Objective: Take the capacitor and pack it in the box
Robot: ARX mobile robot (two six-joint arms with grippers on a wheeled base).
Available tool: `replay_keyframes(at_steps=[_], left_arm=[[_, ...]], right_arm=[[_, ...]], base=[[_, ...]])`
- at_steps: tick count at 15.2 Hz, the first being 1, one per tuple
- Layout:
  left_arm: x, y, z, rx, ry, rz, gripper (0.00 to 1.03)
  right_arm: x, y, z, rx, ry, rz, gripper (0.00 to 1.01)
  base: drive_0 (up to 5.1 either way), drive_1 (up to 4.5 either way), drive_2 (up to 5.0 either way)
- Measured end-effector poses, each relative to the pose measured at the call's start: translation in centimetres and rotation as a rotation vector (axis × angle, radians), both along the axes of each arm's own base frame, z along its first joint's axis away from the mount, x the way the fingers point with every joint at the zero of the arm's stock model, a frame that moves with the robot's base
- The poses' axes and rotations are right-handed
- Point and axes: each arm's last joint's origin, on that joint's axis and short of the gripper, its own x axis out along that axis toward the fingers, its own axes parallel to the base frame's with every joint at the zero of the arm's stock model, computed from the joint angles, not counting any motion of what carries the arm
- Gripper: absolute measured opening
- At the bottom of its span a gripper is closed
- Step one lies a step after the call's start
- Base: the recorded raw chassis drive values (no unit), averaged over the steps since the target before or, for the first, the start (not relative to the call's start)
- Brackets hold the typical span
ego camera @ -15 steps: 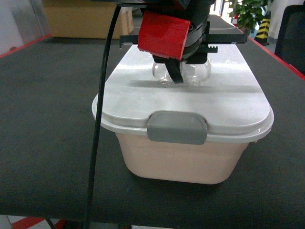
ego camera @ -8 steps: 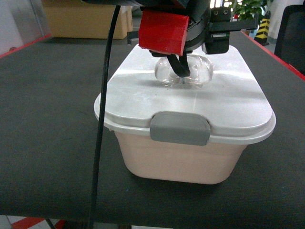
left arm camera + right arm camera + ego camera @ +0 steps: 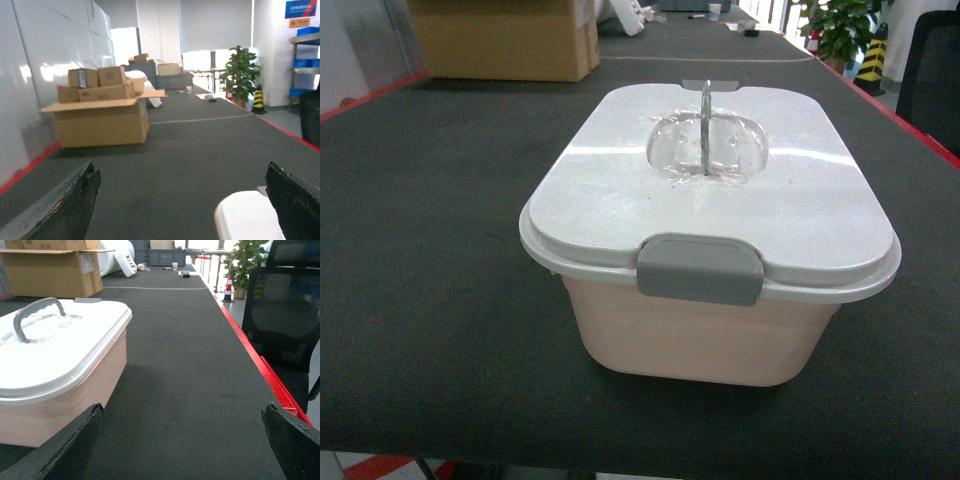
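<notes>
A long dark desk [image 3: 440, 260] with red edging runs toward a cardboard carton [image 3: 505, 38] and a potted plant [image 3: 840, 28] at the far end. I see the box [image 3: 705, 330] standing near the desk's front edge, white lid [image 3: 620, 190] on, grey latch [image 3: 700, 268] facing me, handle [image 3: 705, 115] upright. My left claw [image 3: 182, 200] and right claw [image 3: 182, 440] both gape wide, holding nothing. I see no capacitor.
</notes>
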Motion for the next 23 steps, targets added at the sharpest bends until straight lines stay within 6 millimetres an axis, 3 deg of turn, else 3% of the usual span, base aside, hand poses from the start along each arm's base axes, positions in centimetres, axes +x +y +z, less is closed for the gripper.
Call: replay_keyframes(at_steps=[3,6,7,9,10,12,14,23], left_arm=[[-6.9,5.7,-0.7,0.066,0.005,0.118,0.98],[-11.1,6.9,-1.5,0.017,0.022,0.094,0.98],[-11.7,7.1,-1.2,-0.011,0.127,0.092,0.87],[-12.7,7.7,-4.6,-0.036,0.274,0.106,0.62],[-13.1,7.9,-6.1,-0.04,0.3,0.103,0.49],[-14.0,9.0,-6.8,-0.058,0.269,0.116,0.26],[-14.7,8.8,-8.1,-0.055,0.27,0.093,0.02],[-16.8,8.9,-11.0,-0.057,0.273,0.096,0.02]], right_arm=[[0.0,0.0,0.0,0.0,0.0,0.0,0.98],[0.0,0.0,0.0,0.0,0.0,0.0,0.98],[0.0,0.0,0.0,0.0,0.0,0.0,0.98],[0.0,0.0,0.0,0.0,0.0,0.0,0.98],[0.0,0.0,0.0,0.0,0.0,0.0,0.98],[0.0,0.0,0.0,0.0,0.0,-0.001,0.98],[0.0,0.0,0.0,0.0,0.0,0.0,0.98],[0.0,0.0,0.0,0.0,0.0,0.0,0.98]], base=[[0.0,0.0,0.0],[0.0,0.0,0.0],[0.0,0.0,0.0],[0.0,0.0,0.0],[0.0,0.0,0.0],[0.0,0.0,0.0],[0.0,0.0,0.0],[0.0,0.0,0.0]])
